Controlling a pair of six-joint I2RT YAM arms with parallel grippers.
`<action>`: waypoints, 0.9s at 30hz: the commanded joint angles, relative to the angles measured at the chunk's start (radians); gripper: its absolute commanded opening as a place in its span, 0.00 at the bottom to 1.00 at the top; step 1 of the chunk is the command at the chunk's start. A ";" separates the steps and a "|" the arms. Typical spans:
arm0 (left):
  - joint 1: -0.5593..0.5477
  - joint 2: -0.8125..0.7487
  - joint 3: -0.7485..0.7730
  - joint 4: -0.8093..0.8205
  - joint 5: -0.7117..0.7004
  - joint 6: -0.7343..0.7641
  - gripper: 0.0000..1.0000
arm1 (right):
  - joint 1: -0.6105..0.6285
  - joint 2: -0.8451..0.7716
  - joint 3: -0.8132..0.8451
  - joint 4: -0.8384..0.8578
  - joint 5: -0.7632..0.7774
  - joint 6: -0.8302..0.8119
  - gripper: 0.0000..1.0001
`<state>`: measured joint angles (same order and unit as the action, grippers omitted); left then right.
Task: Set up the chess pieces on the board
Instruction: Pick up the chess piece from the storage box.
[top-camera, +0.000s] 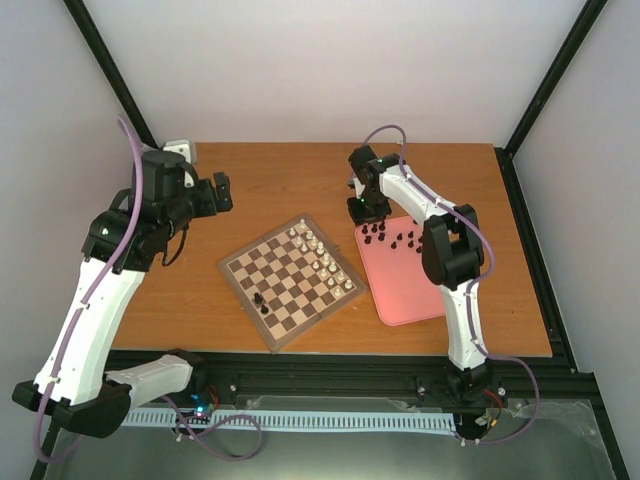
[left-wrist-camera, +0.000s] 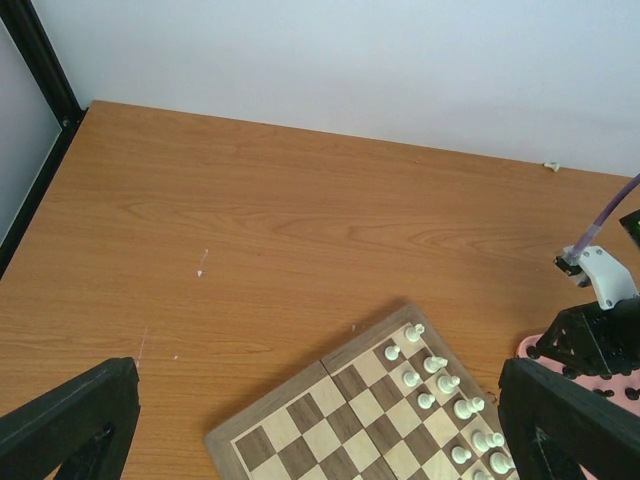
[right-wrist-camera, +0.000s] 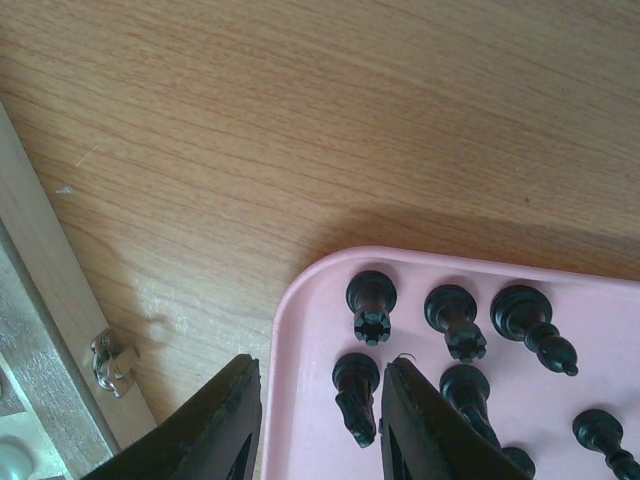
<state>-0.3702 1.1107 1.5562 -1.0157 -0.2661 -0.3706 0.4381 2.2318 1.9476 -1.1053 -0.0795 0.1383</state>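
The checkered wooden board (top-camera: 290, 282) lies turned at an angle in the middle of the table, with two black chess pieces (top-camera: 261, 300) standing on it. The other black pieces (top-camera: 378, 233) stand on the pink tray (top-camera: 410, 285). My right gripper (right-wrist-camera: 320, 368) hangs open over the tray's corner (right-wrist-camera: 305, 310), its fingers either side of a black knight (right-wrist-camera: 357, 398). The right finger (right-wrist-camera: 425, 420) is close to the knight and the left finger (right-wrist-camera: 225, 425) stands well apart. A rook (right-wrist-camera: 371, 305) and several other pieces stand just beyond. My left gripper (left-wrist-camera: 318, 370) is open and empty, high over the bare table beside the board.
White chess figures (top-camera: 325, 262) fill two rows along the board's right side and show in the left wrist view as white figures (left-wrist-camera: 432, 378). The board's side with a small metal latch (right-wrist-camera: 110, 362) lies left of the tray. Black frame posts (top-camera: 112, 72) stand at the table's corners.
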 joint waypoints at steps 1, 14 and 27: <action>0.004 -0.003 -0.009 0.023 -0.005 -0.016 1.00 | -0.004 0.006 0.018 -0.010 0.000 -0.011 0.35; 0.004 0.003 -0.015 0.024 -0.009 -0.014 1.00 | -0.004 0.023 0.018 -0.022 0.042 0.001 0.35; 0.004 0.005 -0.014 0.023 -0.017 -0.022 1.00 | -0.006 0.062 0.032 -0.008 0.042 -0.009 0.35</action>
<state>-0.3702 1.1114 1.5375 -1.0100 -0.2676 -0.3710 0.4381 2.2726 1.9480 -1.1103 -0.0418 0.1383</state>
